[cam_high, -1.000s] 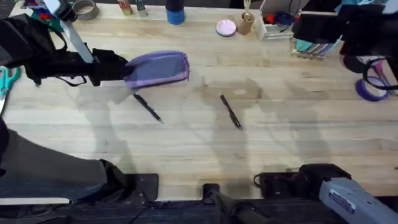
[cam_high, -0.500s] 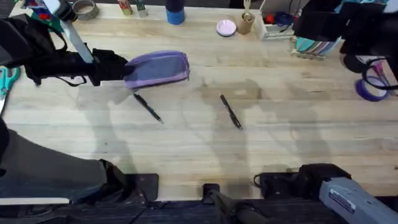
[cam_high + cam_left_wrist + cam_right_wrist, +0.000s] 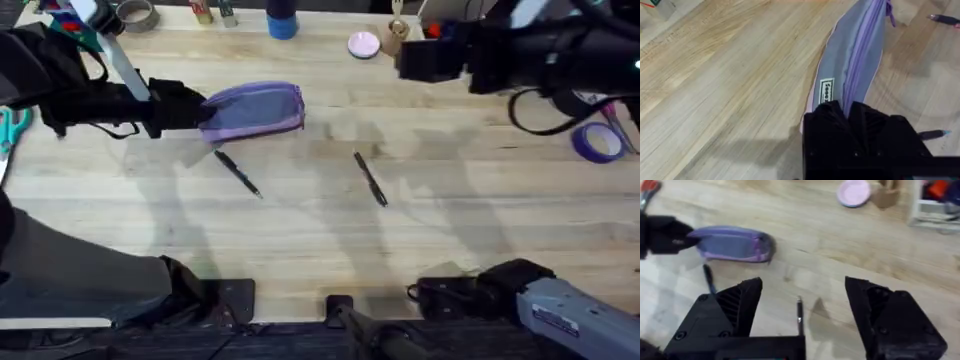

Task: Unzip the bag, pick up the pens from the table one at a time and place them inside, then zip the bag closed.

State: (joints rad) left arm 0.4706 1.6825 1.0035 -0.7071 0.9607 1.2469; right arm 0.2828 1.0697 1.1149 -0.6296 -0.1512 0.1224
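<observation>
1. Wooden planks make up the table (image 3: 300, 240), the largest thing here, with both arms reaching over it from opposite sides.
2. Lavender fabric forms the pencil pouch (image 3: 255, 108), lying toward the far left of the table, zipper running along its length and apparently not yet opened. It looks soft and light (likely to slide or crumple if tugged unbraced), so one end should be held while the zipper tab (image 3: 888, 11) at the far end is pulled.
3. Left gripper (image 3: 190, 108) sits low at the pouch's left end, the arm stretched in flat from the left; its black fingers (image 3: 832, 112) are pressed together on the fabric end, pinning it.
4. Right gripper (image 3: 802, 305) hangs high over the far right of the table, well apart from the pouch, fingers spread wide and holding nothing.
5. Two black pens lie near the pouch: one pen (image 3: 237, 172) just in front of it, the other pen (image 3: 370, 180) nearer the middle. Both look thin, stiff and prone to rolling; a mid-barrel pinch would suit.
</observation>
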